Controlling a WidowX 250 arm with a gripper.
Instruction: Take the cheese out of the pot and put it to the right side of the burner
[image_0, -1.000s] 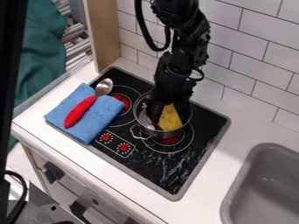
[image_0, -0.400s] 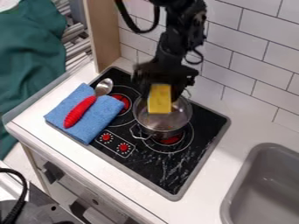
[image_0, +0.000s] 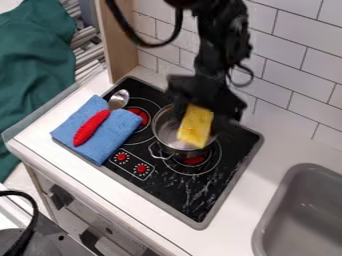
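Observation:
My black gripper (image_0: 200, 109) hangs over the back right part of the metal pot, shut on the yellow cheese (image_0: 196, 126). The cheese is a tilted block whose lower end overlaps the pot's right half in the view; it appears held above the pot. The pot (image_0: 166, 138) stands on the black stove's front right burner (image_0: 194, 169), its wire handle toward the front. The gripper and cheese hide the pot's back right rim.
On the stove's left lies a blue folded towel (image_0: 125, 131) with a red-handled spoon (image_0: 91, 128) on it. A grey sink (image_0: 294, 220) is at the lower right, and a tiled wall (image_0: 294, 80) runs behind.
The cheese was lifted up from inside the pot between the earlier frames. Since then my gripper has shifted right with it, and the cheese has tilted.

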